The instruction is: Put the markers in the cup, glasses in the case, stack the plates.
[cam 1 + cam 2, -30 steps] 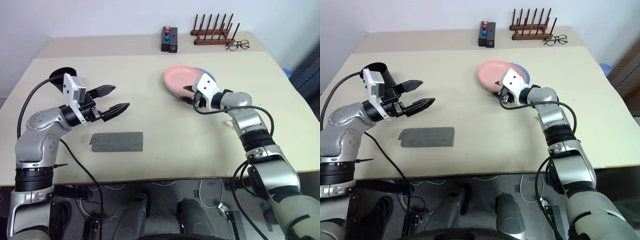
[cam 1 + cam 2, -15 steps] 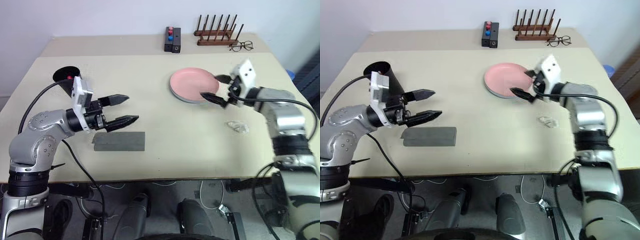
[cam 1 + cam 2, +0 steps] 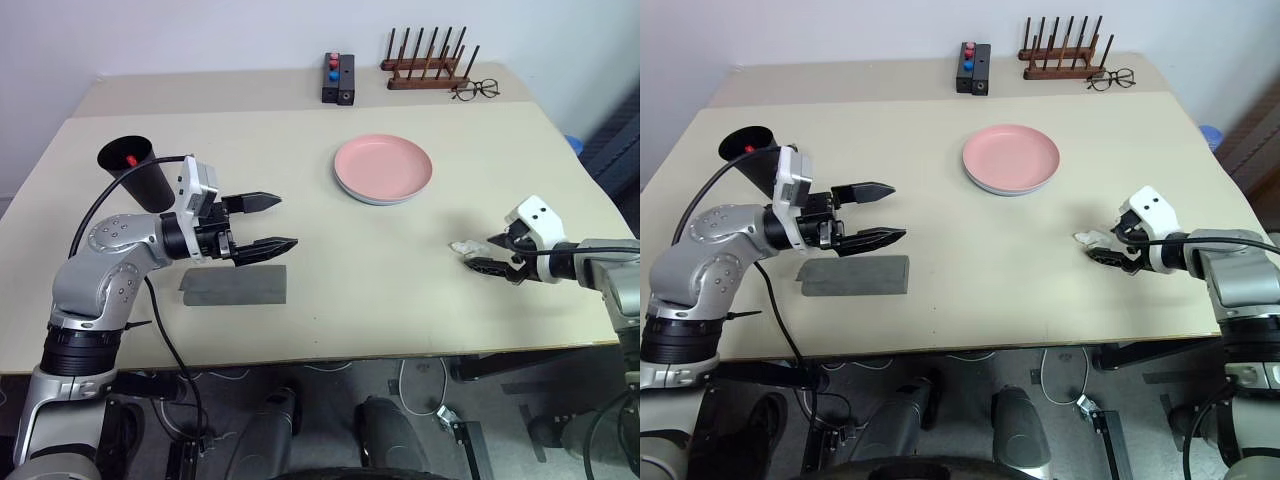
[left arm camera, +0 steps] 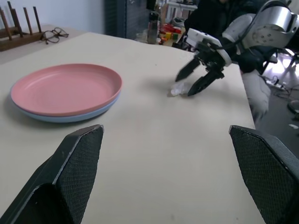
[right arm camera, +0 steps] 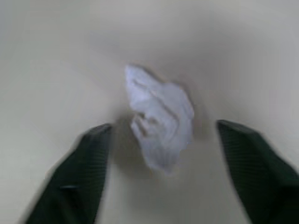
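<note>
Pink plate (image 3: 383, 166) stacked on blue plate (image 4: 70, 115), mid-table — well apart from both grippers. Right gripper (image 3: 487, 256) low at table's right side, fingers spread, straddling small crumpled white scrap (image 5: 161, 122), not gripping. Left gripper (image 3: 272, 222) wide open, empty, hovering above closed grey case (image 3: 233, 284). Black cup (image 3: 135, 168) just behind left arm — red-capped marker inside.

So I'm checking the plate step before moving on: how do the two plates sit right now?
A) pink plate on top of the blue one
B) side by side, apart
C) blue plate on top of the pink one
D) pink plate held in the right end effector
A: the pink plate lies on the blue plate, whose rim peeks out beneath it, and no end effector is near them.
</note>
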Controlling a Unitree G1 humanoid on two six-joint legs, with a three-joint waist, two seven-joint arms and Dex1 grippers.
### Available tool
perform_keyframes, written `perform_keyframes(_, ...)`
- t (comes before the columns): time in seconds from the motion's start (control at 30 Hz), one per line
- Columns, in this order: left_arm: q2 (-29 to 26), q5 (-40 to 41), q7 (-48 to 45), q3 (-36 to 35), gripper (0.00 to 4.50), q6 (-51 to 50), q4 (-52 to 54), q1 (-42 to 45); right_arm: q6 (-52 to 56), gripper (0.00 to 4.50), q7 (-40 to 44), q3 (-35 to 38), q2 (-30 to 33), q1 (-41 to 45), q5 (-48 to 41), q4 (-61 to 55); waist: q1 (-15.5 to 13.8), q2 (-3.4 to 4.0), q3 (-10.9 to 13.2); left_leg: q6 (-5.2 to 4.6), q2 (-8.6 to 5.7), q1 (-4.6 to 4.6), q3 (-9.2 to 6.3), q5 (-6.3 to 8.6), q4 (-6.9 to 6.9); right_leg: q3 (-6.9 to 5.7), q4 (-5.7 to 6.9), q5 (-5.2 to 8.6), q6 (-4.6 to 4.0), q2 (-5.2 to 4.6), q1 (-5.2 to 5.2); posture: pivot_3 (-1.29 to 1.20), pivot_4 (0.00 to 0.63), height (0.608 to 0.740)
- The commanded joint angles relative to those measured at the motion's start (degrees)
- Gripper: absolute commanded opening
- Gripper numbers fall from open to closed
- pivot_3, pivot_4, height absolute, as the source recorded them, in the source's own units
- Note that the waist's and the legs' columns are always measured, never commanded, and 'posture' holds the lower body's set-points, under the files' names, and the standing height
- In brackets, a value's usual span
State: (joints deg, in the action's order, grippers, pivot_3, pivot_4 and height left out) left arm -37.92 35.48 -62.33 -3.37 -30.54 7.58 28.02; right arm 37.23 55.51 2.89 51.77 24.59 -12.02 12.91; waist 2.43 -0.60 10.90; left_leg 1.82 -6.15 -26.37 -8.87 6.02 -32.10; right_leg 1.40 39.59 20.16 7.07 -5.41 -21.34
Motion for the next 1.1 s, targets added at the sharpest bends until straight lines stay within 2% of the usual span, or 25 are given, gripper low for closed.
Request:
perform_keyframes(0.03,-0.4,-0.4,0.3,-0.9,4.5,1.1,0.8,1.3,0.0,1.52,0.0,0.6,-0.7,1.3,-0.9,-1.2,-0.1,0.0,0.0,0.0,0.0,0.0,-0.01,0.0,0.0,-0.01,0.0,0.0,0.0,0.0,0.01,0.0,0.15,0.738)
perform_keyframes(0.13,-1.0,-0.5,1.0,-1.8,4.5,1.2,1.2,0.7,-2.4,0.03,-1.2,0.4,-1.6,3.9,0.0,1.1,-0.1,0.0,0.0,0.0,-0.01,0.0,-0.01,0.0,-0.01,-0.01,-0.01,0.0,0.01,0.0,0.02,0.0,0.15,0.738)
perform_keyframes(0.27,-0.3,-0.9,3.5,-3.8,4.5,2.9,0.8,0.0,-4.3,0.03,-4.0,5.9,-8.3,14.2,-6.0,3.2,0.5,0.01,0.0,0.01,0.03,0.02,0.02,0.0,-0.01,0.01,-0.01,-0.01,0.01,0.03,0.01,0.0,0.15,0.738)
perform_keyframes(0.33,0.2,-1.5,5.0,-4.3,4.5,4.3,0.6,-0.2,-8.9,0.03,-6.4,6.3,-11.6,19.3,-5.4,6.1,0.5,0.02,0.0,0.01,0.06,0.02,0.01,-0.01,0.01,0.02,-0.01,-0.01,0.0,0.07,-0.01,0.0,0.15,0.738)
perform_keyframes(0.53,2.2,-4.7,10.5,-5.1,4.5,7.9,-1.2,-0.5,-27.6,0.03,-15.0,-2.0,-20.8,29.6,6.1,23.8,-0.2,-0.06,0.0,0.02,0.0,0.02,-0.09,-0.01,-0.01,-0.08,-0.11,-0.03,0.04,0.17,0.11,0.0,0.15,0.738)
perform_keyframes(0.6,2.4,-6.0,11.4,-4.9,4.5,8.9,-1.2,-1.3,-30.1,0.03,-16.0,-1.9,-23.8,31.8,6.3,30.1,-0.1,-0.06,0.0,0.02,0.0,0.02,-0.11,-0.02,-0.02,-0.08,-0.1,-0.05,0.06,0.21,0.12,0.0,0.15,0.738)
perform_keyframes(0.7,3.0,-5.3,13.1,-5.5,4.5,7.7,0.7,-2.3,-34.1,0.9,-16.6,-3.5,-25.4,33.3,8.7,38.3,-0.1,-0.03,0.0,0.09,-0.01,-0.01,-0.12,-0.07,0.01,-0.06,-0.09,-0.05,0.06,0.23,0.09,0.0,0.15,0.738)
perform_keyframes(0.9,3.1,-4.8,14.8,-5.8,4.5,7.6,3.8,-5.3,-36.0,3.85,-14.4,-1.8,-24.4,34.5,7.6,40.6,0.2,-0.02,0.0,0.13,0.02,0.01,-0.13,-0.09,0.02,-0.03,-0.03,-0.05,0.05,0.29,0.05,0.0,0.15,0.738)
perform_keyframes(0.97,2.8,-4.3,14.5,-6.3,4.5,7.8,4.0,-5.8,-35.4,3.85,-11.2,0.9,-23.5,34.5,4.2,38.1,0.2,0.0,0.0,0.09,0.03,0.02,-0.12,-0.06,0.04,0.0,-0.01,-0.05,0.05,0.31,0.03,0.0,0.15,0.738)
perform_keyframes(1.1,1.8,-0.3,11.7,-8.8,4.5,6.9,4.2,-6.8,-26.1,3.85,0.5,8.4,-21.8,29.4,-10.1,21.4,0.1,0.01,0.0,0.06,0.04,-0.01,-0.15,-0.04,0.04,0.0,-0.01,-0.05,0.05,0.3,0.01,0.0,0.15,0.738)
